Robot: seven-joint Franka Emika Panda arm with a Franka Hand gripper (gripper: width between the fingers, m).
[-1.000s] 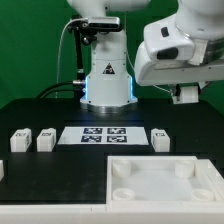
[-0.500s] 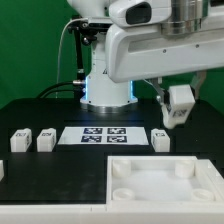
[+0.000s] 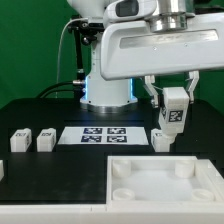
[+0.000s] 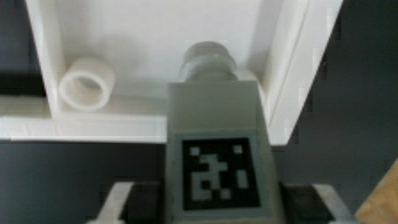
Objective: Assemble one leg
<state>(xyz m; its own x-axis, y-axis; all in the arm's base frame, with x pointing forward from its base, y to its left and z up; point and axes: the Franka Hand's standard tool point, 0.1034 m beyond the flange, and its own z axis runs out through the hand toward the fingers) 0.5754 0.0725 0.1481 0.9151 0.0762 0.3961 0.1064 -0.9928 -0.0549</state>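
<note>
My gripper (image 3: 171, 114) is shut on a leg (image 3: 172, 108), a small white block whose black-and-white tag faces the exterior camera. It hangs upright above the table, in front of another leg (image 3: 160, 139) lying beside the marker board (image 3: 105, 134). In the wrist view the held leg (image 4: 217, 150) sits between my fingers (image 4: 132, 200) and points down at the large flat white tray-like part (image 4: 54, 30), near a round socket (image 4: 82, 85). That part (image 3: 165, 190) lies at the front in the exterior view.
Two more legs (image 3: 19, 140) (image 3: 45, 139) lie in a row at the exterior view's left of the marker board, and another white piece (image 3: 2, 170) shows at the left edge. The robot base (image 3: 107, 80) stands behind the board.
My gripper has swung to the exterior view's left and slightly lower with the leg in it. The leg's tag now faces the exterior camera. The parts on the table have not moved.
</note>
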